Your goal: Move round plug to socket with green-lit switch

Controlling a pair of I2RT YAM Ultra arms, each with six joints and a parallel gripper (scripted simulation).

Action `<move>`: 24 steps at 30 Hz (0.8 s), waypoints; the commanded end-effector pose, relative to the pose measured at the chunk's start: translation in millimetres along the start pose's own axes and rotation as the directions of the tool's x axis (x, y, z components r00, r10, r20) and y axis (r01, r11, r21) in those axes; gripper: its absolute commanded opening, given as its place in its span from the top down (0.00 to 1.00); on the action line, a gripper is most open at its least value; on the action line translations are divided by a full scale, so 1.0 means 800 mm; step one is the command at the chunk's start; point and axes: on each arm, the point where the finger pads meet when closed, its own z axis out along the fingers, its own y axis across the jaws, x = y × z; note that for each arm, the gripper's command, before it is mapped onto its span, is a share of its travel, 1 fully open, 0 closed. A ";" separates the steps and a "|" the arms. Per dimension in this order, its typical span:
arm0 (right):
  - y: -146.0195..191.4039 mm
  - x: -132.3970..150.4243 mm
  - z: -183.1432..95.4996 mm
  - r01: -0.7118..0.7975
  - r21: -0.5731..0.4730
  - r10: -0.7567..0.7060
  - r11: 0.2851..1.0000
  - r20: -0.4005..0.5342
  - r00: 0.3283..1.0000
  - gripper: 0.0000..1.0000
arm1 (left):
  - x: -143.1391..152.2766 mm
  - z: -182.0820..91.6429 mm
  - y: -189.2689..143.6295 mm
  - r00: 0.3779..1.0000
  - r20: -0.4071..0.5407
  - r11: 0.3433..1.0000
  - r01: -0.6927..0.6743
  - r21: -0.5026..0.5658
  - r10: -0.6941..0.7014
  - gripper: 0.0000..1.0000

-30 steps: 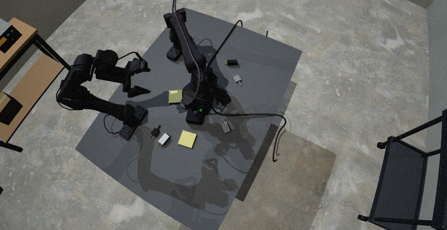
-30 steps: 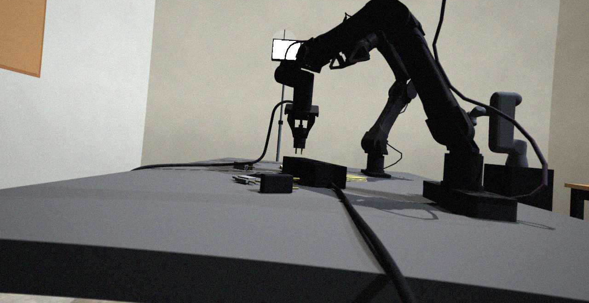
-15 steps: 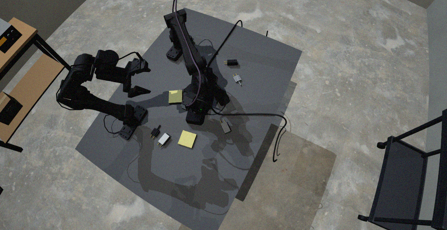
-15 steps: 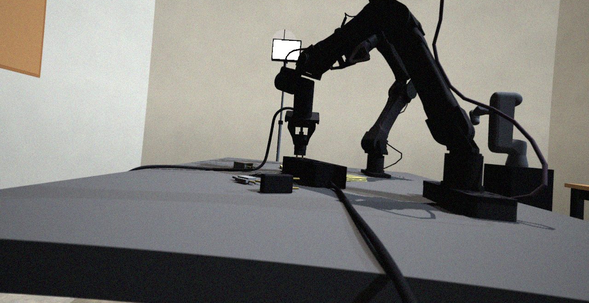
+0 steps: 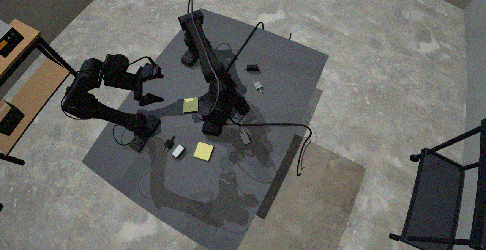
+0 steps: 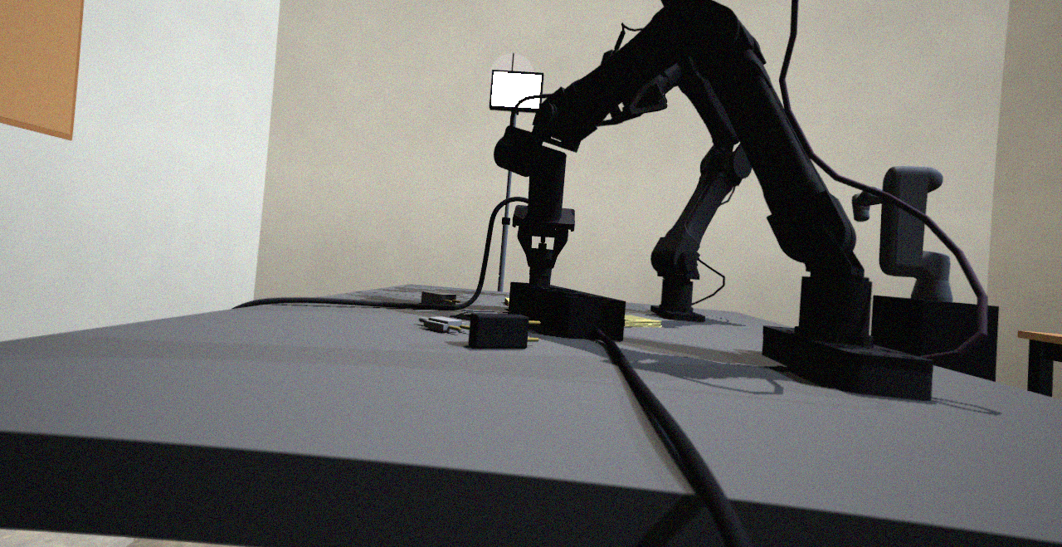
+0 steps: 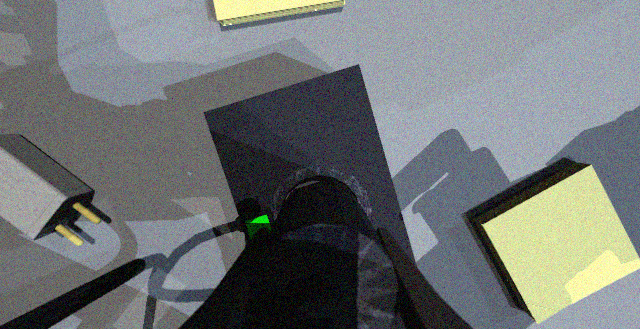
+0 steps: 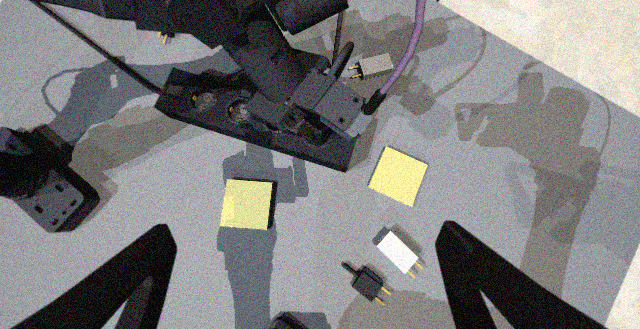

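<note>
The dark power strip (image 5: 212, 128) (image 6: 572, 313) (image 7: 300, 114) (image 8: 210, 125) lies flat on the table. Its green-lit switch (image 7: 258, 221) shows just beside the round plug. My left gripper (image 6: 542, 265) (image 7: 322, 239) points down over the strip, shut on the round black plug (image 7: 320, 199) (image 6: 540, 277). The plug stands upright in or on the end socket beside the green switch; its lower end meets the strip and no pins show. How deep it sits is hidden. My right gripper (image 5: 163, 87) (image 8: 308, 233) is wide open and empty, raised away from the strip.
Yellow note pads (image 5: 191, 105) (image 5: 204, 151) lie near the strip. A grey plug (image 5: 245, 137) (image 7: 35, 189), a black one (image 5: 252, 68) (image 6: 497, 330), a light one (image 5: 258, 85), a white one (image 8: 397, 252) and a small black one (image 8: 368, 283) lie loose. Black cables run across the table.
</note>
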 end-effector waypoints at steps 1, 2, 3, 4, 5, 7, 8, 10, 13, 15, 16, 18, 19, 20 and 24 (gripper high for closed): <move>0.001 -0.006 -0.012 0.008 -0.005 -0.008 1.000 0.028 1.000 0.00 | -0.018 -0.012 0.006 0.998 0.055 1.000 -0.019 -0.020 0.020 0.67; 0.001 -0.006 -0.012 0.008 -0.005 -0.008 1.000 0.028 1.000 0.00 | -0.012 -0.001 0.004 0.999 0.046 1.000 -0.011 -0.010 0.012 0.67; 0.001 -0.006 -0.012 0.008 -0.005 -0.008 1.000 0.028 1.000 0.00 | -0.008 0.005 0.002 0.999 0.040 1.000 -0.009 -0.002 0.009 0.67; 0.001 -0.006 -0.012 0.008 -0.005 -0.008 1.000 0.028 1.000 0.00 | -0.008 0.005 0.002 0.999 0.040 1.000 -0.009 -0.002 0.009 0.67; 0.001 -0.006 -0.012 0.008 -0.005 -0.008 1.000 0.028 1.000 0.00 | -0.008 0.005 0.002 0.999 0.041 1.000 -0.009 -0.002 0.009 0.67; 0.001 -0.006 -0.012 0.008 -0.005 -0.008 1.000 0.028 1.000 0.00 | -0.008 0.004 0.001 0.999 0.040 1.000 -0.009 -0.002 0.009 0.67; 0.001 -0.006 -0.012 0.008 -0.005 -0.008 1.000 0.028 1.000 0.00 | -0.009 0.004 0.002 0.999 0.043 1.000 -0.011 -0.004 0.011 0.67; 0.001 -0.006 -0.012 0.008 -0.005 -0.008 1.000 0.028 1.000 0.00 | -0.013 0.001 0.005 0.999 0.048 1.000 -0.014 -0.011 0.015 0.67; 0.001 -0.006 -0.012 0.008 -0.005 -0.008 1.000 0.028 1.000 0.00 | -0.013 0.001 0.005 0.999 0.048 1.000 -0.014 -0.011 0.015 0.67; 0.001 -0.006 -0.012 0.008 -0.005 -0.008 1.000 0.028 1.000 0.00 | -0.012 -0.013 0.003 0.999 0.030 0.999 -0.020 -0.025 0.021 0.67; 0.001 -0.006 -0.012 0.008 -0.005 -0.008 1.000 0.028 1.000 0.00 | -0.011 -0.011 0.002 0.999 0.030 0.999 -0.022 -0.025 0.023 0.67; 0.001 -0.006 -0.012 0.008 -0.005 -0.008 1.000 0.028 1.000 0.00 | -0.006 -0.002 0.001 1.000 0.027 1.000 -0.014 -0.013 0.015 0.67; 0.001 -0.006 -0.012 0.008 -0.005 -0.008 1.000 0.028 1.000 0.00 | -0.002 0.005 -0.001 1.000 0.023 1.000 -0.010 -0.002 0.010 0.67; 0.001 -0.006 -0.012 0.008 -0.005 -0.008 1.000 0.028 1.000 0.00 | 0.002 0.009 0.000 1.000 0.019 1.000 -0.006 0.002 0.006 0.67; 0.001 -0.006 -0.012 0.008 -0.005 -0.008 1.000 0.028 1.000 0.00 | 0.012 0.024 0.000 1.000 0.013 1.000 0.003 0.010 -0.003 0.67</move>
